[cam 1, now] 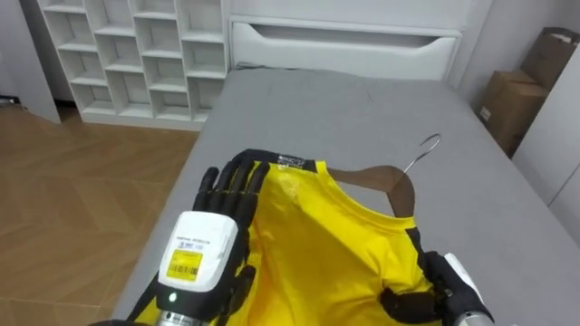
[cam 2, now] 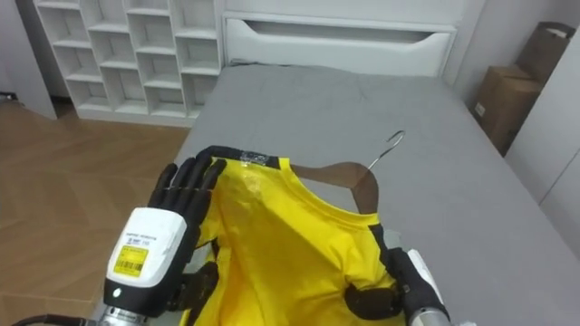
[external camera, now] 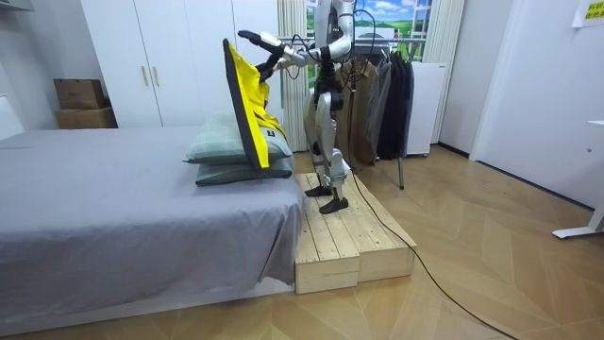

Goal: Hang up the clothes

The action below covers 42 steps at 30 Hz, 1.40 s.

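A yellow shirt (cam 1: pixel 326 254) with black trim is held up in front of me, above the grey bed (cam 1: pixel 362 118). A brown wooden hanger (cam 1: pixel 385 178) with a metal hook sticks out of its collar, tilted toward the right. My left hand (cam 1: pixel 222 204) is open against the shirt's left shoulder, fingers held out flat. My right hand (cam 1: pixel 435 285) clasps the shirt's right side at the lower right. In the room view I stand on a wooden platform (external camera: pixel 349 236) at the bed's foot, arms stretched out, with the shirt (external camera: pixel 247 104) hanging over the pillows (external camera: pixel 236 146).
A white cubby shelf (cam 1: pixel 136 54) stands at the far left beyond wooden floor. A white bed board (cam 1: pixel 344 45) closes the far end of the bed. Cardboard boxes (cam 1: pixel 512 104) sit at the right. A rack of dark clothes (external camera: pixel 382 94) stands behind me.
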Available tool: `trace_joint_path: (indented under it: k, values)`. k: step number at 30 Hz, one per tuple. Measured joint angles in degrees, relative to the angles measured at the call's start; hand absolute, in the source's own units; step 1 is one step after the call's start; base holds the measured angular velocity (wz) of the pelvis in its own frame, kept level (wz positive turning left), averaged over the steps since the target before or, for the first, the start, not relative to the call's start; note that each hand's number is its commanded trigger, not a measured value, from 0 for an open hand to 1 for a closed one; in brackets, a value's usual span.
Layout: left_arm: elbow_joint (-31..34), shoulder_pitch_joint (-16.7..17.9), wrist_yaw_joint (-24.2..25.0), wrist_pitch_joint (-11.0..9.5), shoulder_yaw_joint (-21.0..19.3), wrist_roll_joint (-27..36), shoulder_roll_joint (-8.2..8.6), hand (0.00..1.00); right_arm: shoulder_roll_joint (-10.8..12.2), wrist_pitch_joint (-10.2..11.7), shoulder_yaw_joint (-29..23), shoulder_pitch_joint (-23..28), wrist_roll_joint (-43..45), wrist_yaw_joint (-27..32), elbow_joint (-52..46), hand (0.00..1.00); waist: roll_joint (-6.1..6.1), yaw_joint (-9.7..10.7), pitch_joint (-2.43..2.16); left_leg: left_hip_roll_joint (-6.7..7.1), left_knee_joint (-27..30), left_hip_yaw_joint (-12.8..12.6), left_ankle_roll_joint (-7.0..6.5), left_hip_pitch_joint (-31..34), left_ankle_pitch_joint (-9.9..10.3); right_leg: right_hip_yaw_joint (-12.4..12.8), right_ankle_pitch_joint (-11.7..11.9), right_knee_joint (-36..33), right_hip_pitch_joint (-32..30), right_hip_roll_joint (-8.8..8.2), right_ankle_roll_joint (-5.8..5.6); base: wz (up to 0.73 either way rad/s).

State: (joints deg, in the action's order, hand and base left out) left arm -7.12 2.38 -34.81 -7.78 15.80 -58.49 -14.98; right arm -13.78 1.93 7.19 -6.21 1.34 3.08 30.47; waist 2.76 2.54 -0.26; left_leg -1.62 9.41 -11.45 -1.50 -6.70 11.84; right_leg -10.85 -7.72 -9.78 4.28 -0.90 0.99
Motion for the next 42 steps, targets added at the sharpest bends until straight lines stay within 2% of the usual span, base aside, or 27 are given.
trace_joint_path:
  k: [4, 9, 16, 22, 26, 30, 33, 37, 39, 42]
  values:
    - [0.0, 0.0, 0.0, 0.1, -2.3, 3.0, 0.0, 0.0, 0.0, 0.0, -0.2, 0.1, -1.1, 0.0, 0.0, 1.0, 0.05, 0.2, 0.03, 0.01, -0.1, 0.5, 0.0, -0.4, 0.0, -0.4, 0.0, 0.1, 0.6, -0.06, 0.0, 0.07]
    - [-0.6, 0.7, -0.1, 0.2, -3.4, 9.6, 0.3, 0.0, 0.0, 0.0, -1.9, 0.7, -1.1, 0.2, 0.0, 1.0, 0.11, -0.7, 0.11, 0.09, -0.6, 0.5, 0.0, -0.7, 0.0, -0.5, 0.0, 0.1, 0.7, 0.06, -0.01, 0.0]
    - [-6.5, 2.1, -0.2, 0.4, -7.5, 13.6, 1.42, 0.0, 0.0, -0.1, -2.6, 3.3, -1.0, 1.7, 0.3, 1.0, -0.18, -1.4, 0.32, 0.07, -0.8, 0.4, 0.0, -0.7, 0.0, -0.2, 0.0, 0.2, 0.6, 0.12, -0.03, 0.0]
    - [-6.5, 2.6, -0.5, 0.3, -11.1, 14.4, 2.96, 0.0, 0.1, -0.1, -4.5, 3.5, -1.0, 1.6, 0.2, 1.0, -0.18, -1.5, 0.31, 0.1, -1.0, 0.7, 0.0, -0.6, 0.0, -0.5, 0.0, 0.3, 0.6, 0.13, -0.07, 0.01]
    - [-6.9, 4.3, -0.9, 0.2, -11.4, 19.8, 3.01, 0.0, 0.1, -0.1, -5.5, 3.6, -0.9, 1.5, 0.1, 1.0, -0.2, -1.4, 0.29, 0.15, -1.0, 0.7, 0.0, -0.6, 0.0, -0.8, 0.0, 0.2, 0.5, 0.08, -0.07, 0.0]
    - [-12.3, 4.8, -0.9, 0.3, -11.3, 24.1, 3.09, 0.0, 0.1, -0.1, -5.9, 4.7, -1.0, 2.3, 0.1, 1.0, -0.33, -1.6, 0.2, 0.2, -0.9, 0.7, 0.0, -0.7, 0.0, -0.9, 0.0, 0.2, 0.7, -0.03, -0.07, 0.0]
    - [-16.5, 5.2, -0.6, 1.3, -11.4, 24.7, 3.15, 0.0, 0.3, -0.2, -6.0, 5.9, -0.2, 3.0, 0.1, 1.0, -0.45, -1.6, 0.11, 0.21, -0.8, 0.7, 0.0, -0.7, 0.0, -0.8, 0.0, 0.1, 0.7, -0.05, -0.07, 0.0]
    - [-17.7, 5.5, -0.3, 1.6, -11.3, 24.7, 3.82, 0.0, 1.0, -0.2, -6.0, 6.8, 2.8, 3.4, 0.1, 1.0, -0.65, -1.9, 0.04, 0.21, -0.8, 0.6, 0.0, -0.8, 0.0, -0.6, 0.0, 0.0, 0.7, -0.02, -0.07, -0.01]
    - [-17.7, 6.2, -0.3, 1.6, -11.2, 24.6, 4.45, 0.0, 1.1, -0.2, -5.9, 7.0, 4.1, 3.4, 0.1, 1.0, -1.1, -2.3, -0.2, 0.2, -0.8, 0.4, -0.01, -1.0, 0.0, -0.4, 0.0, 0.0, 0.7, 0.01, -0.06, -0.06]
    - [-17.7, 7.2, -0.2, 1.6, -11.2, 24.8, 4.98, 0.0, 1.1, -0.2, -5.9, 7.5, 5.0, 3.7, 0.1, 1.0, -1.14, -2.9, -0.21, 0.13, -0.9, 0.3, -0.01, -1.0, 0.0, -0.3, 0.0, 0.0, 0.7, 0.09, -0.06, -0.01]
